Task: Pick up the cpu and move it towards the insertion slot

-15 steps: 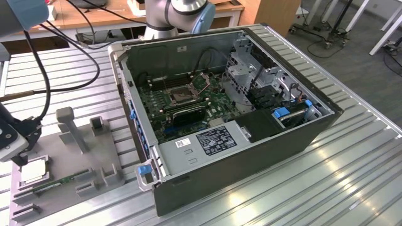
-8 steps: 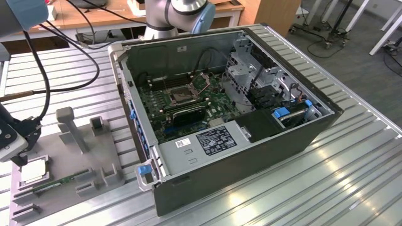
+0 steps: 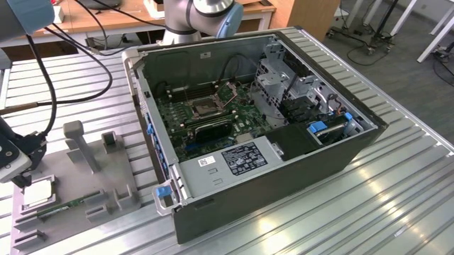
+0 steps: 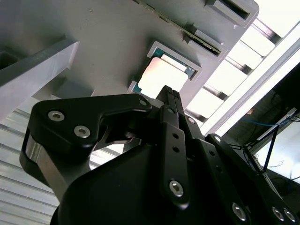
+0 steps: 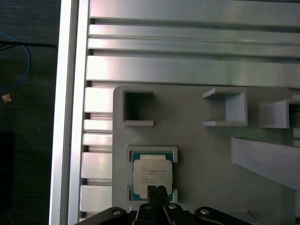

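1. Underfoot for everything: a table (image 3: 397, 175) of ribbed aluminium slats, glossy with reflected light, with deep grooves between the slats in the first wrist view.
2. On the slats toward the exterior view's left: a flat grey fixture plate (image 3: 106, 175) with raised posts and open square pockets.
3. In a framed recess near the corner of that plate: the cpu (image 3: 37, 194), lying flat with its silvery top up and green rim showing, in plain sight in both wrist views (image 5: 151, 176) (image 4: 161, 77).
4. Directly over the cpu: the gripper (image 5: 157, 190), fingers clenched together and grasping nothing, tips above one edge of the chip; impossible to tell whether touching or just clear of it. Same pose in the second wrist view (image 4: 168, 91) and at the exterior view's left edge (image 3: 20, 178).
5. Just beside the cpu's recess, held in the same plate: a long green memory stick (image 3: 67, 206).
6. In the middle of the table: an open computer case (image 3: 284, 180), motherboard facing up, with the insertion slot (image 3: 203, 107) a dark square in a metal frame, well apart from the cpu.
7. Behind the case: the arm (image 3: 195, 13); black cables (image 3: 42, 74) draped across the slats.
8. Around the table: a wooden desk (image 3: 106, 21) at the back and grey floor (image 3: 411, 79) toward the exterior view's right.
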